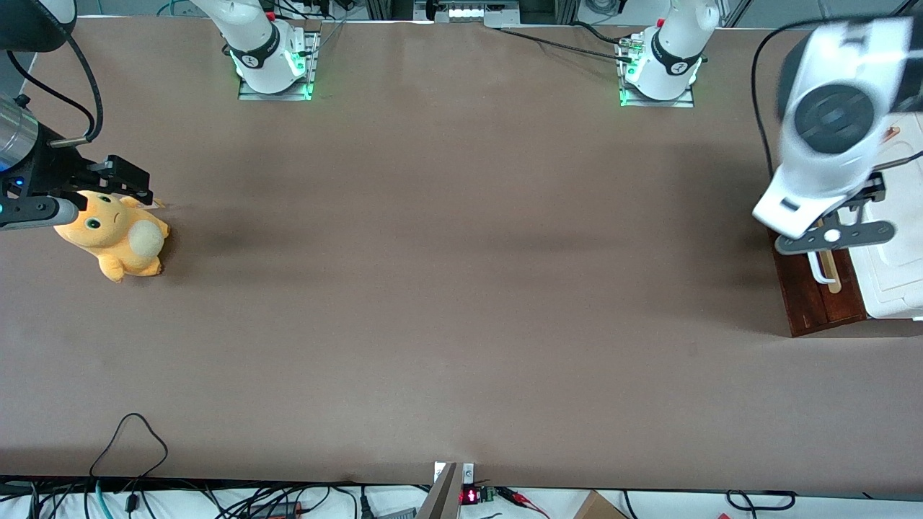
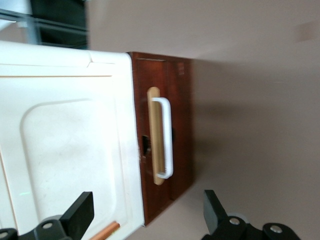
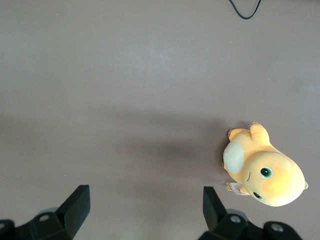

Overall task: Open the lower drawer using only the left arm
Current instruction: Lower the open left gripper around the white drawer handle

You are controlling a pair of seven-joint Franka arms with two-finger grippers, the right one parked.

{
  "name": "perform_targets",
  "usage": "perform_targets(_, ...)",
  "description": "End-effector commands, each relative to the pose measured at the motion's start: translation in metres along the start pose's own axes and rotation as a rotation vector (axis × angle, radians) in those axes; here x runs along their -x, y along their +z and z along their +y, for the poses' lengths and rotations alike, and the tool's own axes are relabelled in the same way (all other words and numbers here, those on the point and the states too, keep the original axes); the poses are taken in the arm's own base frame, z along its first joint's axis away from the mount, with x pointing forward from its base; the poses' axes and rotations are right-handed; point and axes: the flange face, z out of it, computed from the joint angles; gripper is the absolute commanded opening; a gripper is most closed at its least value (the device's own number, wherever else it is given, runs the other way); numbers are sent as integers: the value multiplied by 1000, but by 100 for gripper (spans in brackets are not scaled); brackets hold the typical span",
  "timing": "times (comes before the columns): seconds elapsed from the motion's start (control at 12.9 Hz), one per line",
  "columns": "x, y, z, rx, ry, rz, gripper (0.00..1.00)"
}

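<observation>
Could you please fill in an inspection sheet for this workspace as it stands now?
Surface: brown table, flat, with soft shadows.
Job's things: drawer at the working arm's end of the table, its front under the cabinet's white top, looks closed; white handle untouched.
Clutter: orange plush toy lying toward the parked arm's end.
Grippers: left arm reaches over the cabinet; gripper hovers above the drawer front, fingers open, holding nothing.
Cables: black cable trails from the left arm; more cables lie along the table edges.
Surroundings: arm bases lit green, farthest from the front camera.
</observation>
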Motion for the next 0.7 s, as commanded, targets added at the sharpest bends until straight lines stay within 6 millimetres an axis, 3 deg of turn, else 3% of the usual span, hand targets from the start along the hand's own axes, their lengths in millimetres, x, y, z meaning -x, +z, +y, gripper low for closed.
perform_targets(0.0, 5, 50, 55, -234, -69, 32, 95)
perform_targets(0.23, 12, 102, 102, -427, -105, 6, 98)
perform_targets(0.62, 0, 182, 133, -650, -41, 54, 99)
